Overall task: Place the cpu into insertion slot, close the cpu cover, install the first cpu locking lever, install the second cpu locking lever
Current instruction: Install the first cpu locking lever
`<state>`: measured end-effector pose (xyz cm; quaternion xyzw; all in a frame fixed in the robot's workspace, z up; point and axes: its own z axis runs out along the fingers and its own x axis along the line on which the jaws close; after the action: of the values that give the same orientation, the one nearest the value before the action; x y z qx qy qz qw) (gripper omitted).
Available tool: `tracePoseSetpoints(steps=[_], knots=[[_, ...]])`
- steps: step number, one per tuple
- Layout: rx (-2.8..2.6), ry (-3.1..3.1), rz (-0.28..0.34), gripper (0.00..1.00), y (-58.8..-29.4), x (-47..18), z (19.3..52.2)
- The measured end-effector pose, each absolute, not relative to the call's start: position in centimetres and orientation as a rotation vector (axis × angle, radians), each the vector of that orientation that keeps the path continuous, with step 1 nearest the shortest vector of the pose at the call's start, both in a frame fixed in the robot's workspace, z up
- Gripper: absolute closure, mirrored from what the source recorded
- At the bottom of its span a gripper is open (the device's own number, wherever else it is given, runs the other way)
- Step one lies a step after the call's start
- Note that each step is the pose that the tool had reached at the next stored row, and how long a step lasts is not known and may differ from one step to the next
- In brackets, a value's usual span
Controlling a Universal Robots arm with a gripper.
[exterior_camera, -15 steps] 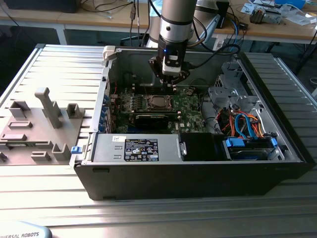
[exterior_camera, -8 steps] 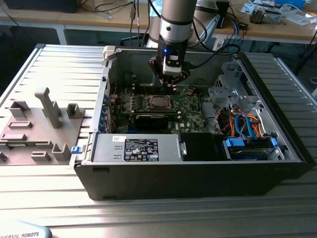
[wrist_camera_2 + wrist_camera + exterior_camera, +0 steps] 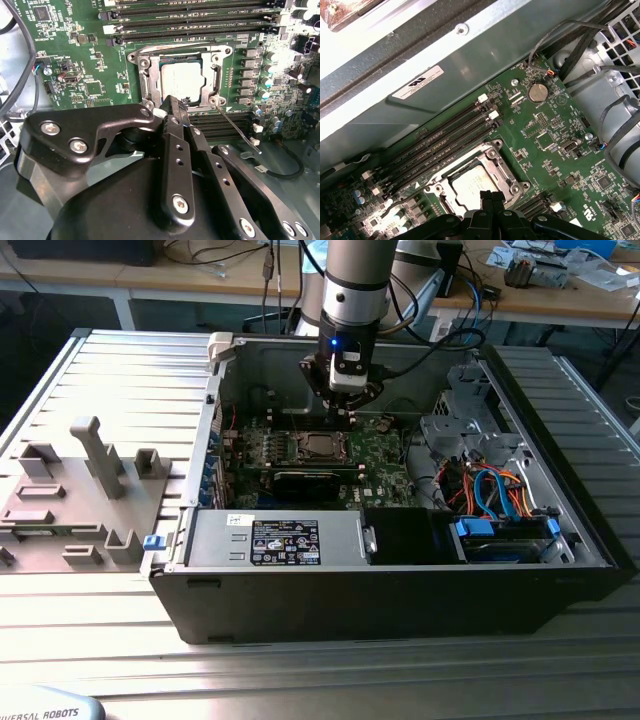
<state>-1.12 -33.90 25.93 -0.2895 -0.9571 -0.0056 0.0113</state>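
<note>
one open computer case [image 3: 400,585] sits on the ribbed desk [image 3: 300,670]; in the exterior view its green board [image 3: 385,455] carries a long black card [image 3: 305,480] at six o'clock of the insertion slot [image 3: 322,447]. the end effector [image 3: 176,106] hangs just at one o'clock of that slot, fingers seemingly drawn together, nothing discernible between them. the cpu [image 3: 182,82] sits in the slot with the cpu cover [image 3: 216,75] lying over it, so i judge a lever step is in hand: one thin wire lever [image 3: 235,127] sticks out unlatched. catching it calls for a fine, low approach, with memory slots [image 3: 440,142] crowding close.
</note>
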Motion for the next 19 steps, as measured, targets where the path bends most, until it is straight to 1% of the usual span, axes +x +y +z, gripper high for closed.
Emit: tracePoseSetpoints(steps=[19], knots=[[-0.877,-2.993,-0.017,0.89,-33.91,-1.12,25.94]])
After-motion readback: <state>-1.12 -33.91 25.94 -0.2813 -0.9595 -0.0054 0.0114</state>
